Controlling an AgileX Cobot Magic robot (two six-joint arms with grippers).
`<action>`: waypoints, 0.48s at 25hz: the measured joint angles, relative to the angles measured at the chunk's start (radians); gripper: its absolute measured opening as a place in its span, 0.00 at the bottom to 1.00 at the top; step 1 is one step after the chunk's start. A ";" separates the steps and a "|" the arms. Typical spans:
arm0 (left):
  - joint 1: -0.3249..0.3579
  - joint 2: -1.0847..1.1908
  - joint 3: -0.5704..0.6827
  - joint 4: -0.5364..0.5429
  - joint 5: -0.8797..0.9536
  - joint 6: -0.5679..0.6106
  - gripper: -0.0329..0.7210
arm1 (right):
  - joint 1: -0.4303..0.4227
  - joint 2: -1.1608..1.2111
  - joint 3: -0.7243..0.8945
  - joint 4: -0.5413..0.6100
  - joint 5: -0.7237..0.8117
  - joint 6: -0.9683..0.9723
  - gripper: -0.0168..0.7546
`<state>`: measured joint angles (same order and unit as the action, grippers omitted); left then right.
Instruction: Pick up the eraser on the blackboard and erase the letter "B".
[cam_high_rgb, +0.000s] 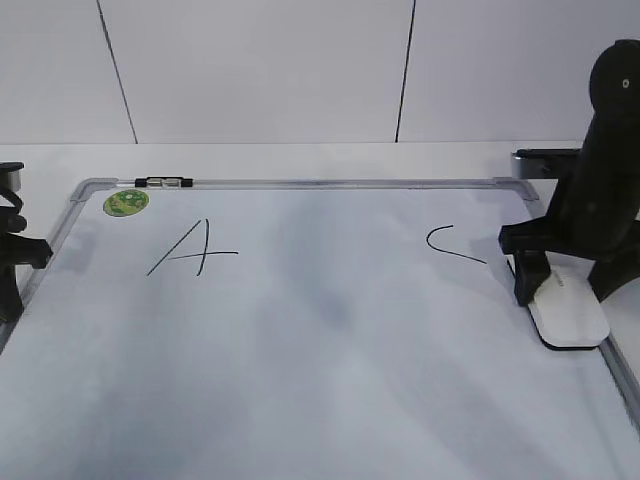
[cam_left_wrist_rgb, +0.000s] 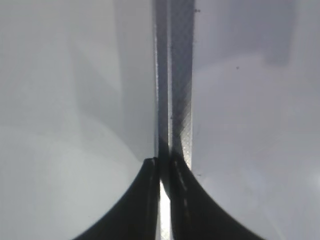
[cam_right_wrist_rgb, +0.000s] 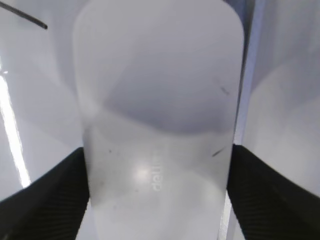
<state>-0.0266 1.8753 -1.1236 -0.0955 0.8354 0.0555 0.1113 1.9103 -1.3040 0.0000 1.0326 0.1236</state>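
The white eraser (cam_high_rgb: 570, 315) lies flat at the right edge of the blackboard (cam_high_rgb: 330, 400), a white board with a grey frame. My right gripper (cam_high_rgb: 565, 290) is open round the eraser, one finger at each long side; the right wrist view shows this close up, with the gripper (cam_right_wrist_rgb: 157, 200) round the eraser (cam_right_wrist_rgb: 160, 90). No letter "B" shows on the board; only a faint grey smear (cam_high_rgb: 335, 300) marks the middle. My left gripper (cam_high_rgb: 10, 262) is shut and empty over the board's left frame (cam_left_wrist_rgb: 175, 90).
A slanted "A" (cam_high_rgb: 195, 248) is drawn at the left and a small "C" (cam_high_rgb: 450, 243) just left of the eraser. A marker (cam_high_rgb: 163, 183) lies on the top frame and a green sticker (cam_high_rgb: 126, 202) sits below it. The board's right frame (cam_right_wrist_rgb: 245, 100) runs beside the eraser.
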 joint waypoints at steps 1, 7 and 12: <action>0.000 0.000 0.000 0.000 0.000 0.000 0.08 | 0.000 0.000 0.000 0.000 0.004 0.000 0.88; 0.001 0.000 0.000 -0.002 0.000 0.002 0.08 | 0.000 0.000 -0.017 0.000 0.059 0.000 0.88; 0.002 0.000 0.000 -0.002 0.000 0.002 0.08 | 0.000 0.000 -0.067 0.000 0.124 0.000 0.88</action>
<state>-0.0244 1.8753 -1.1236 -0.0973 0.8354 0.0573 0.1113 1.9103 -1.3705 0.0000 1.1567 0.1236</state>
